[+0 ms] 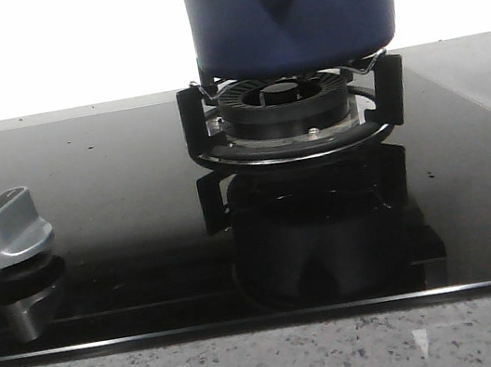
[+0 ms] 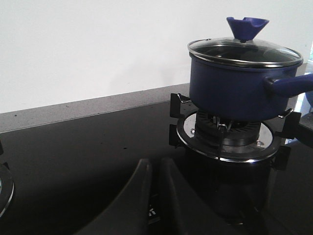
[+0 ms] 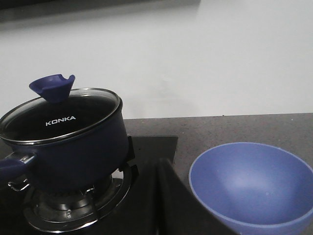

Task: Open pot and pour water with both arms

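The pot (image 1: 291, 6) sits on the black burner ring (image 1: 286, 115) on the shiny black stove top (image 1: 119, 214). Its glass lid (image 2: 244, 51) is on, and the blue knob (image 2: 247, 28) sticks up from the middle of the lid. So the pot is not opened yet.

The left gripper (image 2: 152, 196) is low over the stove top. Its two dark fingers are pressed together and hold nothing. From it, the pot is ahead and off to one side, well apart. The pot's long handle (image 2: 288, 84) runs sideways across that view, not toward the fingers.

In the right wrist view only one dark finger (image 3: 171, 200) shows, so I cannot tell if the right gripper is open or closed. The pot looks nearer to this arm. A blue bowl (image 3: 252, 188) is just beside the stove, on the other side of the finger from the pot. I think the water goes in there.

The next move needs one arm to reach up to the knob, which is higher than both grippers.

The front view shows only the pot's side, the burner and a silver dial (image 1: 8, 228). It cuts off the lid and shows no gripper. Only the wrist views show the lid, and only the right one shows the bowl clearly.
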Motion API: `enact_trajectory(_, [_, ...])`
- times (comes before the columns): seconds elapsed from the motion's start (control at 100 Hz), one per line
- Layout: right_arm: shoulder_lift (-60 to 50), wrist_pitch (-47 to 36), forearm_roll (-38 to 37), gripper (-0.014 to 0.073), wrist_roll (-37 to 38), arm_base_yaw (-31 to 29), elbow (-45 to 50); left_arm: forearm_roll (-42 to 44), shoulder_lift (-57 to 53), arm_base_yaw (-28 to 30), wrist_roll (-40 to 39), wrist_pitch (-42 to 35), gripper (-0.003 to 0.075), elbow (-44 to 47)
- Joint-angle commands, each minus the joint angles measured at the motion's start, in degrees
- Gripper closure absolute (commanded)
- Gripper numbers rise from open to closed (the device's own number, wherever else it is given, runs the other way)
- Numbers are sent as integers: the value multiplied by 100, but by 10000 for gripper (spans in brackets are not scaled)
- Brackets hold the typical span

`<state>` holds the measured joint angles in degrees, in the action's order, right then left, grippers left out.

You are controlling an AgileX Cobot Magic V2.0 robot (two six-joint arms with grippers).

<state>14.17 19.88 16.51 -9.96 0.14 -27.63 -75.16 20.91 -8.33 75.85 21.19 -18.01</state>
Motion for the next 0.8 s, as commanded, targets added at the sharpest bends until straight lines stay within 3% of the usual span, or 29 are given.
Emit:
enact_trajectory(0.0, [35, -489, 2, 662, -73, 12, -133, -225, 46, 23, -47, -119, 740, -145])
enact_trajectory(0.3, [35, -489, 2, 662, -73, 12, -133, -225, 46, 23, -47, -93, 740, -121])
enact_trajectory(0.4, [35, -489, 2, 662, -73, 12, -133, -39, 37, 61, -99, -443, 741, -132])
enact_trajectory(0.45, [35, -489, 2, 662, -73, 12, -133, 317, 24, 124, -482, -629, 741, -141])
enact_trajectory(0.52, [35, -489, 2, 662, -73, 12, -133, 1596, 1, 196, -1797, -740, 741, -141])
enact_trajectory(0.56, [35, -489, 2, 662, -73, 12, -133, 2987, -42, 198, -2863, -740, 740, -141])
enact_trajectory(0.66, [35, -489, 2, 662, -73, 12, -133, 5499, -160, 99, -5321, -815, 741, -102])
enact_trajectory(0.73, [35, -489, 2, 662, -73, 12, -133, 6841, -255, -8, -6320, -1379, 740, 79])
enact_trajectory(0.79, [35, -489, 2, 662, -73, 12, -133, 7142, -339, -33, -6474, -2087, 741, 330])
